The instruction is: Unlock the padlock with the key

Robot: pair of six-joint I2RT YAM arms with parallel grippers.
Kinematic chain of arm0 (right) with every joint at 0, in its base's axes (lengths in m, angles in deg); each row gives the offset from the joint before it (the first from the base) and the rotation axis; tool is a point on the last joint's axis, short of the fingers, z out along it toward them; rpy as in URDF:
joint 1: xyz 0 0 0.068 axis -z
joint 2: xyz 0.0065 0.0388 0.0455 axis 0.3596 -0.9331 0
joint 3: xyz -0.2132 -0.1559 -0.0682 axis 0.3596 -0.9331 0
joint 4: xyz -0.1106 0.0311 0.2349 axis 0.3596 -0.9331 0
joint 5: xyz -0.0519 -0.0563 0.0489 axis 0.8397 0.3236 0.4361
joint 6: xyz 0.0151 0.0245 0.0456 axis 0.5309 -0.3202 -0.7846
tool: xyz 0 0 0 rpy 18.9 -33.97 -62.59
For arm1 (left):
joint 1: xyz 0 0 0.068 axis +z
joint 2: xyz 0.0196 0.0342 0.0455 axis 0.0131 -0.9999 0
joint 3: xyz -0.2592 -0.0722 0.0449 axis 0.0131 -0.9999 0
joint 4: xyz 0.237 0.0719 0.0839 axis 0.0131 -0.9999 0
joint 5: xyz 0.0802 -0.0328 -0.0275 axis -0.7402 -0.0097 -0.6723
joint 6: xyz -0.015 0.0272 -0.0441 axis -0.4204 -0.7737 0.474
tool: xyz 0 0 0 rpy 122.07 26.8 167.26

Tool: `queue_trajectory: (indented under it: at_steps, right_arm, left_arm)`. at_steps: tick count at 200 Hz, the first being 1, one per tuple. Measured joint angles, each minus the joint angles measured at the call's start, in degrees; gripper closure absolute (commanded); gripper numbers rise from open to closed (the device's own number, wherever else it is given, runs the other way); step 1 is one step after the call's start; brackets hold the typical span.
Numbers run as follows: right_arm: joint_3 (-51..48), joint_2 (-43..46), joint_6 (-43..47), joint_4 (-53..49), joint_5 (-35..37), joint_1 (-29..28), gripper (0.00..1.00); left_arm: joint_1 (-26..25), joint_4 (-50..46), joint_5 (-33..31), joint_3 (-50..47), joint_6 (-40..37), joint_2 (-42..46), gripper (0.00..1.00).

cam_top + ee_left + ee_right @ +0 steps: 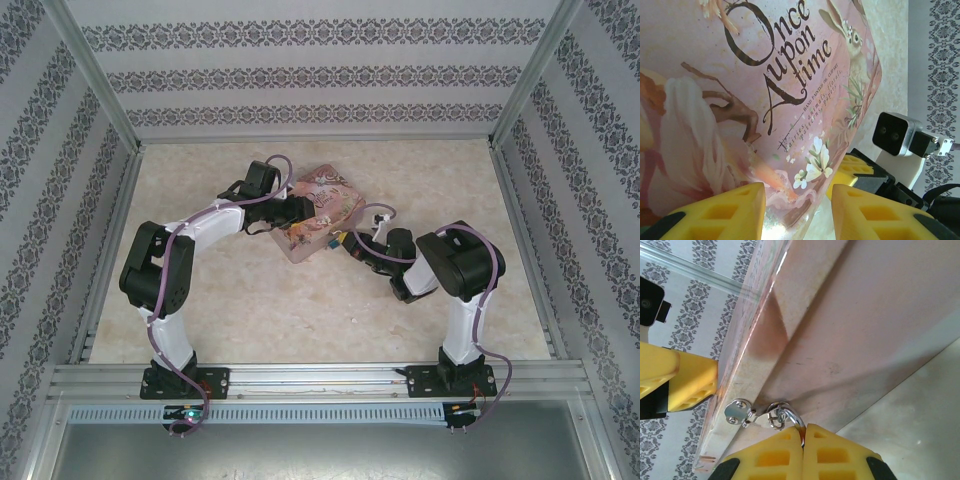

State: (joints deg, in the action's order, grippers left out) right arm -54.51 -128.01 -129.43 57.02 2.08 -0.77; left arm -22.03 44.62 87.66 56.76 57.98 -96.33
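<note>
The padlock's silver shackle hooks through the ring of the metal hasp on the pink illustrated tin box. My right gripper is shut on the shackle; the padlock's blue body shows beside its yellow fingertips from above. The key is hidden from view. My left gripper is part open over an edge of the tin box, one yellow finger pressed on the lid. From above, the box sits tilted between the left gripper and the right gripper.
The beige tabletop is walled by patterned panels and metal frame posts. The right arm's wrist camera sits close beside the box's corner. Both arm bases stand on the rail at the near edge.
</note>
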Motion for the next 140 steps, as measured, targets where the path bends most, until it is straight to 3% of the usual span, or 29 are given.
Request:
queue_trajectory:
  at_steps: [140]
  right_arm:
    - [-1.20,1.44,0.09,0.46,0.96,2.69,1.00]
  left_arm:
    - [0.00,0.61,0.48,-0.44,0.24,0.57,0.53]
